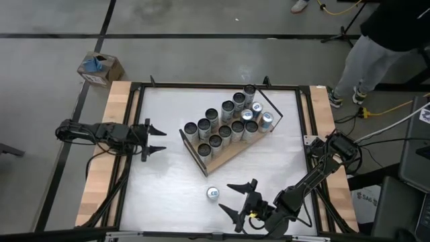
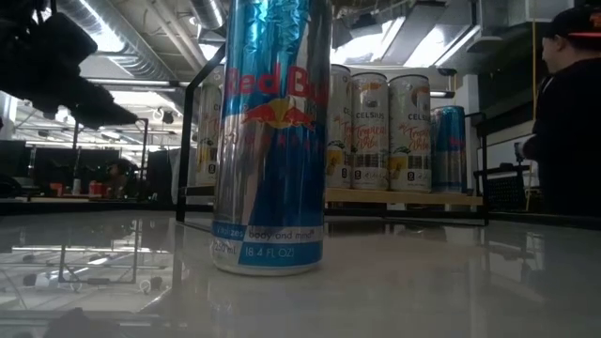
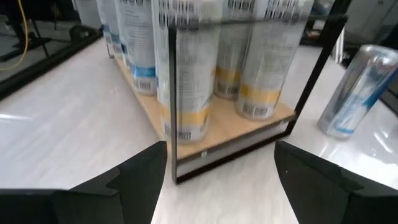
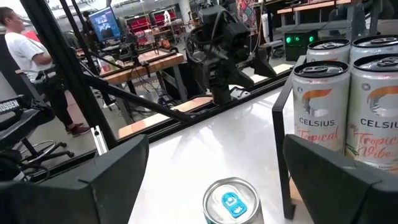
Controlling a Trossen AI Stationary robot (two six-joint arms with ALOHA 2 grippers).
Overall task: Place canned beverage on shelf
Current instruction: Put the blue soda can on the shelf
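Blue can: a blue-and-silver canned beverage is seen upright on the white table, low in the high view just below centre; in the low view it fills the foreground, and nothing is clamped on it.
Right gripper: the right gripper is found at the lower centre-right of the high view, just right of the blue can; its fingers are spread apart and released, with nothing held, and the can top is seen between them in its wrist view, untouched.
Shelf: the light-brown shelf is laid diagonally at the centre of the high view, beyond the blue can and apart from it; a thin black wire frame is raised around it.
Shelved cans: many upright cans are packed in rows on the shelf, pale ones mostly, with blue ones toward its upper-right end.
Left gripper: the left gripper is held at the left middle of the high view, well apart from the shelf's near corner; its fingers are parted and empty.
Person: a person is seen at the right edge of the low view, behind the table.
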